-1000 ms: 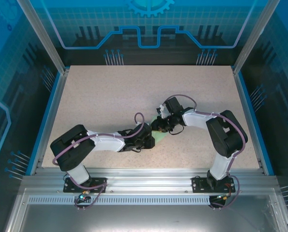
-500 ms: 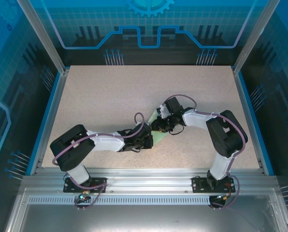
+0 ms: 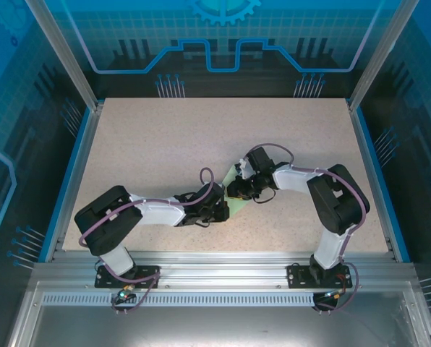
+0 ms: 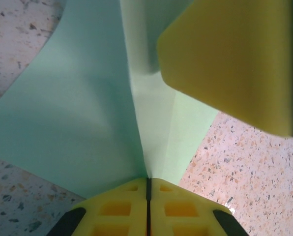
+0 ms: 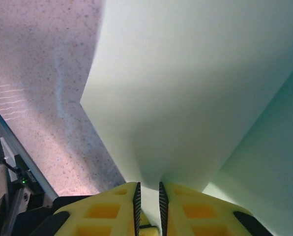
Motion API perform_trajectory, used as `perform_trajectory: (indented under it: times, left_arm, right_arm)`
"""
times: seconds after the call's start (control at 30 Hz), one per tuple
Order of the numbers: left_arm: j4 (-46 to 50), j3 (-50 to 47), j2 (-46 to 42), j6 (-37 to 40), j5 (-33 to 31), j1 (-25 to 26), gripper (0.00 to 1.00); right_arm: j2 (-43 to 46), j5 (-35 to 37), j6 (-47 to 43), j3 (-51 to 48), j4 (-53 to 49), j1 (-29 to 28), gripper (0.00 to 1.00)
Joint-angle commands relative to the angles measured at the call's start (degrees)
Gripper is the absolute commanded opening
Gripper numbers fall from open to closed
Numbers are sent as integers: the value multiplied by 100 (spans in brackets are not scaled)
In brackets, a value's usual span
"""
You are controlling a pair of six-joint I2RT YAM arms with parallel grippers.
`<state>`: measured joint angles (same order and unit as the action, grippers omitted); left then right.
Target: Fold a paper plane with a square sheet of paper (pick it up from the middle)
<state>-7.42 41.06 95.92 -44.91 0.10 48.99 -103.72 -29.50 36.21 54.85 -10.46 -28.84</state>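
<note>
The square sheet of paper [image 3: 236, 206], pale mint green, is lifted off the tabletop between my two grippers near the table's middle, with one corner sticking up behind the right gripper. In the left wrist view the paper [image 4: 82, 123] rises in a sharp ridge that runs into my left gripper [image 4: 147, 181], whose yellow fingers are shut on it. One finger of the right gripper [image 4: 230, 59] presses the sheet just beyond. In the right wrist view the paper [image 5: 195, 83] bulges out of my right gripper [image 5: 149, 191], which is part open around a fold of it.
The speckled beige tabletop [image 3: 165, 144] lies open to the back and to both sides. Blue rails [image 3: 77, 166] border its left and right edges, and an aluminium frame [image 3: 223, 259] runs along the near edge. The table's edge rail [image 5: 18, 162] is close by in the right wrist view.
My left gripper has closed on the paper's ridge. A corner of the sheet has risen behind the right gripper, which shifted slightly left.
</note>
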Motion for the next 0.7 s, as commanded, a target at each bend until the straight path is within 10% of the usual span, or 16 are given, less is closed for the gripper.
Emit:
perform_trajectory:
  times: [0.0, 0.43, 0.67]
  left_arm:
    - [178, -101, -23, 17, 89, -37, 13]
    - [-180, -843, -1138, -703, -429, -34, 40]
    - [569, -1161, -1959, -1180, -963, -326, 32]
  right_arm:
    - [-191, 284, 125, 91, 0, -1, 20]
    - [-317, 241, 126, 166, 9, 19, 20]
    - [-282, 155, 106, 192, 18, 18, 20]
